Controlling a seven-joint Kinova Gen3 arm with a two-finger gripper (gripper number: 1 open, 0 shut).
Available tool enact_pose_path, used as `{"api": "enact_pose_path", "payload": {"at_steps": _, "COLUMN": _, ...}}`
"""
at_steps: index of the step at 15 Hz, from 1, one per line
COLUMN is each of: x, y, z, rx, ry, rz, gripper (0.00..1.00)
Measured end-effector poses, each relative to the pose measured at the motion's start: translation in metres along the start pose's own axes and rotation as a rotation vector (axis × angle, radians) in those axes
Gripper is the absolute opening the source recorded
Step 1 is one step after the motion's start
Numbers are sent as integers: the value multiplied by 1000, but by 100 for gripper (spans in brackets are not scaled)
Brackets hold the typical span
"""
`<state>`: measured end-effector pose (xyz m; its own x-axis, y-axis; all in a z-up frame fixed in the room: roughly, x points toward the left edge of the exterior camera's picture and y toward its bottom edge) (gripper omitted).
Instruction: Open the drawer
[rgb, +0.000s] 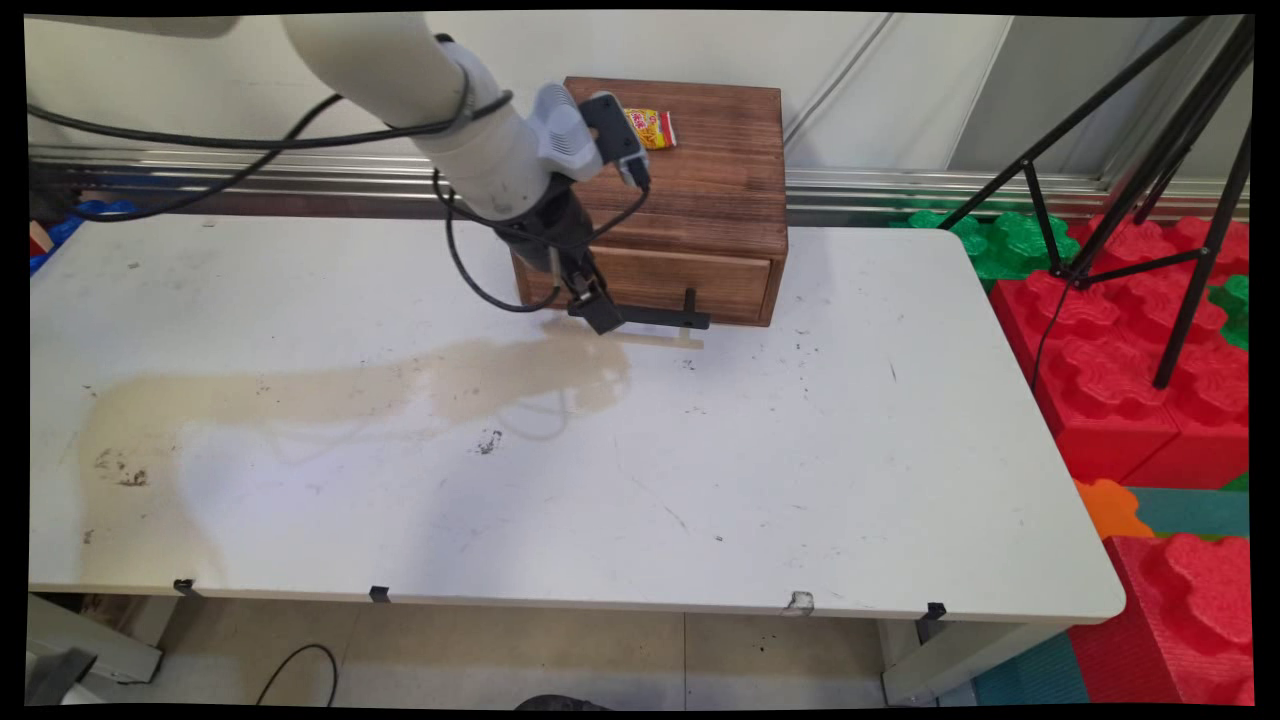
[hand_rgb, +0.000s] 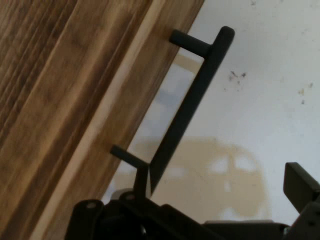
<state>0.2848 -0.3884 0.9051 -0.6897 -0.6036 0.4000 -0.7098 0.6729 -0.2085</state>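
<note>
A dark wooden box (rgb: 700, 180) stands at the back of the white table (rgb: 800, 470), with one drawer (rgb: 700, 282) in its front face. The drawer carries a black bar handle (rgb: 660, 319) (hand_rgb: 196, 97) on two posts. My black gripper (rgb: 600, 312) (hand_rgb: 220, 192) is low in front of the drawer, at the handle's left end. It is open: one finger sits right beside the bar's near end, and the other finger (hand_rgb: 301, 186) stands well off to the side over the table. A yellow-red snack packet (rgb: 651, 128) lies on top of the box.
My arm's broad tan shadow (rgb: 350, 390) runs across the table's left half up to the box. A black tripod (rgb: 1150, 200) and red and green foam blocks (rgb: 1130, 370) stand beyond the table's right edge. The wall lies close behind the box.
</note>
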Motion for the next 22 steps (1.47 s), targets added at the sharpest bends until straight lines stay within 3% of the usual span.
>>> {"api": "enact_pose_path", "payload": {"at_steps": 9, "x": 17, "y": -6, "z": 54, "rx": -6, "ry": -13, "rz": 66, "gripper": 100}}
{"api": "enact_pose_path", "payload": {"at_steps": 22, "x": 16, "y": 6, "z": 113, "rx": -42, "ry": -20, "rz": 106, "gripper": 100}}
